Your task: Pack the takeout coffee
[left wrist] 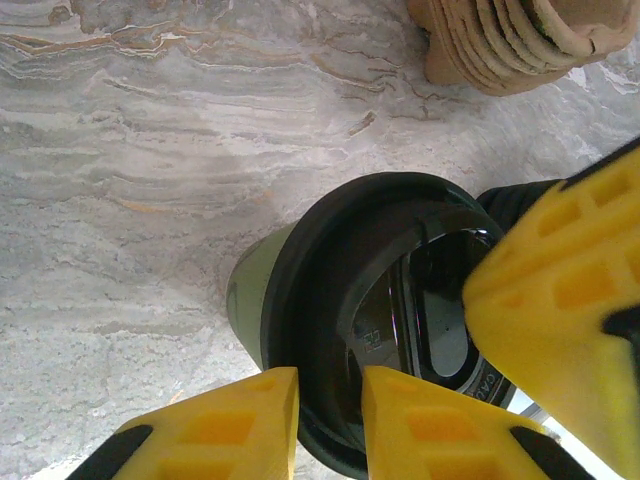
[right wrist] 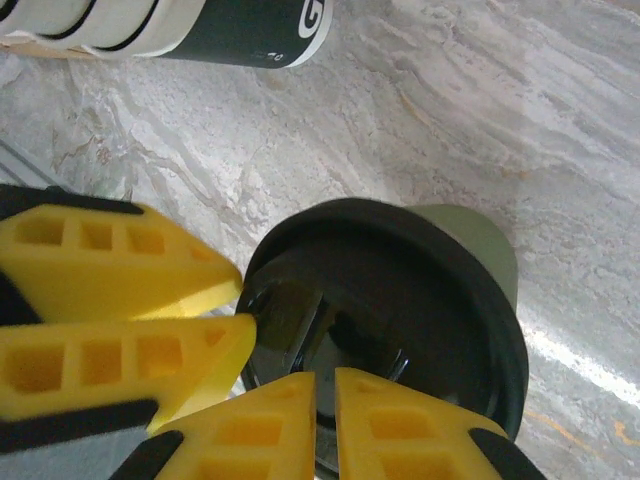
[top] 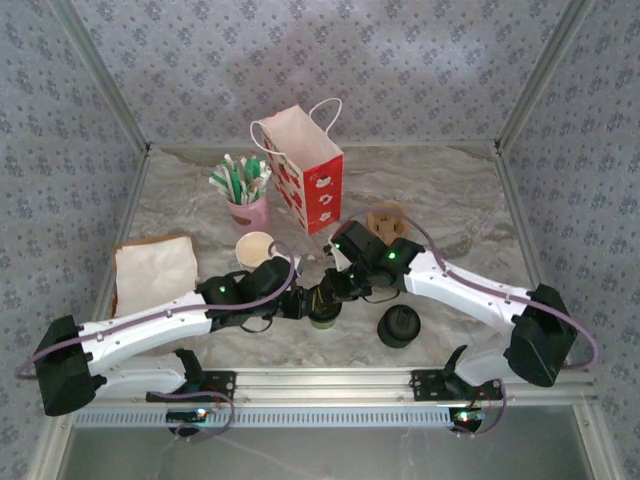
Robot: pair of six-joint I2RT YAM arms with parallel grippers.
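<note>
You've got a marble-look table w/ both arms reaching in twd the near ctr: L arm from the near left, R arm from the near right. At far ctr stands a red-and-white paper bag, upright, mouth open. At left lies a white napkin pile on brown paper. Just left of the bag is a pink cup full of straws and sticks. Right of the bag are brown cardboard carriers. On the near side of the pink cup sits a lidless white cup stack. At near right is a squat black lid pile, standing alone. Your task item, the takeout coffee, stands upright on the table at near ctr, btwn the cup stack and the lid pile, black lid on, green side showing. L gripper meets it from the left, fingers slightly open over the lid's rim. R gripper comes in from the right, over the lid. Its fingers are nearly together w/ a thin slit, and you can't tell if they nip the rim or just rest on it.
</note>
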